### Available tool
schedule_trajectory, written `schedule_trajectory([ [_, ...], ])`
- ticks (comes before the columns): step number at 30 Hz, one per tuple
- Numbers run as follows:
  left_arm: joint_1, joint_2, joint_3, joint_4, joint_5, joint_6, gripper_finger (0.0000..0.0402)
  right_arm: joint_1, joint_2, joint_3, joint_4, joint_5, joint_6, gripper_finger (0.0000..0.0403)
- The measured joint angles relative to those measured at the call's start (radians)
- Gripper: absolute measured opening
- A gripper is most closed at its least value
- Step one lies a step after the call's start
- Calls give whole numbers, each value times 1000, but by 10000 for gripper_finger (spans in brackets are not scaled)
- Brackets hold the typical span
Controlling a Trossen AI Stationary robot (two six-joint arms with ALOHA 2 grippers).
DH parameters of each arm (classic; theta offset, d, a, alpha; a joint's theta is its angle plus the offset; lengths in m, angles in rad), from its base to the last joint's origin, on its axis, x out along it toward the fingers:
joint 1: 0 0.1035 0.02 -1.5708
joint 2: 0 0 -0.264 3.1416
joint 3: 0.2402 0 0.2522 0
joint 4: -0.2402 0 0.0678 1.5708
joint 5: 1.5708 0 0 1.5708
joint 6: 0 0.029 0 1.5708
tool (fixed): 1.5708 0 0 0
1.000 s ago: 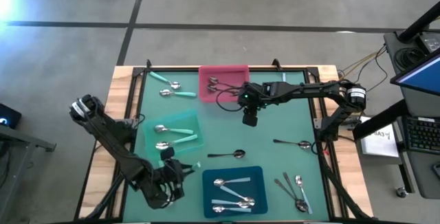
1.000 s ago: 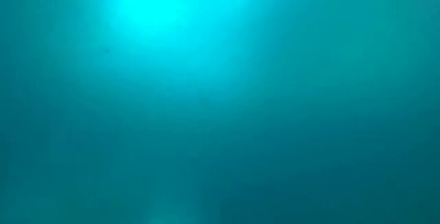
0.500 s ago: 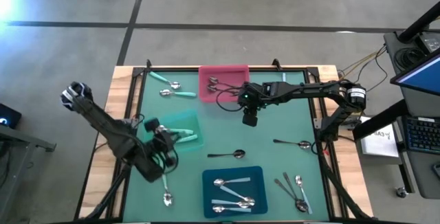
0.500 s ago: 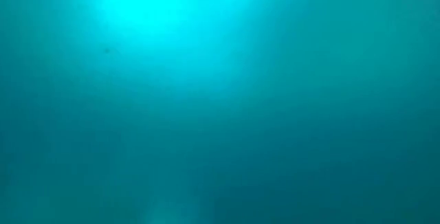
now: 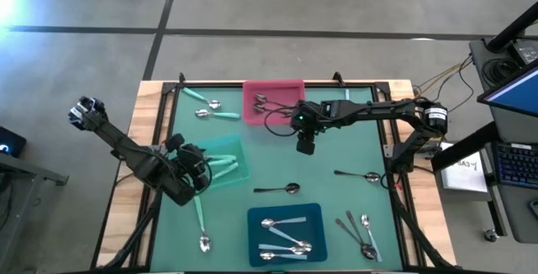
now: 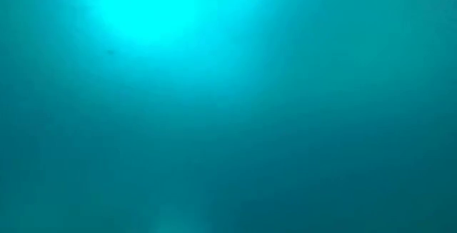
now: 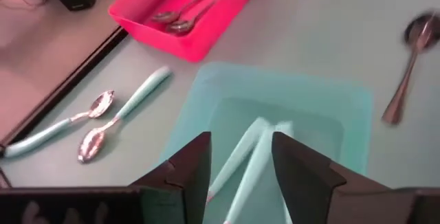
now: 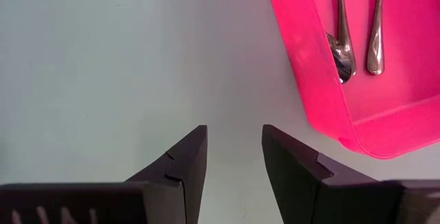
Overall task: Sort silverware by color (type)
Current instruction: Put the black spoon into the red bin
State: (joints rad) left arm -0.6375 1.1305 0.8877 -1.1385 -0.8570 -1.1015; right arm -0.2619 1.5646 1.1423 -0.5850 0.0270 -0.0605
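Observation:
My left gripper [image 5: 192,171] hovers open over the near left part of the green tray [image 5: 229,148]. In the left wrist view, three mint-handled spoons [image 7: 249,152] lie in that tray between and beyond its fingers [image 7: 199,159]. Another mint-handled spoon [image 5: 201,222] lies flat on the table near the front edge. My right gripper [image 5: 305,144] stands open over bare table beside the pink tray [image 5: 273,97], which holds three dark spoons [image 8: 357,25]. The low view shows only a teal blur.
A blue tray [image 5: 313,215] at the front holds several pale-handled spoons. Loose spoons: two mint ones [image 5: 206,106] far left, dark ones at the centre [image 5: 282,188], to the right [image 5: 360,175] and front right [image 5: 360,234]. A black rail frames the table.
My left gripper has travelled from near the table's front edge toward the far and left sides, ending over the green tray. As the arm drew back, the mint-handled spoon on the table near the front edge came into view. My right arm has kept still.

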Motion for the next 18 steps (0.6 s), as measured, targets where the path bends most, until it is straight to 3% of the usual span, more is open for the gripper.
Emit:
schedule_trajectory([
  [5,-5,-1,42,84,-77,-44,139,0,0,0,0,0,0,132],
  [10,-7,2,118,192,-72,152,126,0,0,0,0,0,0,132],
  [18,-7,-10,245,168,-42,378,107,0,0,0,0,0,0,132],
])
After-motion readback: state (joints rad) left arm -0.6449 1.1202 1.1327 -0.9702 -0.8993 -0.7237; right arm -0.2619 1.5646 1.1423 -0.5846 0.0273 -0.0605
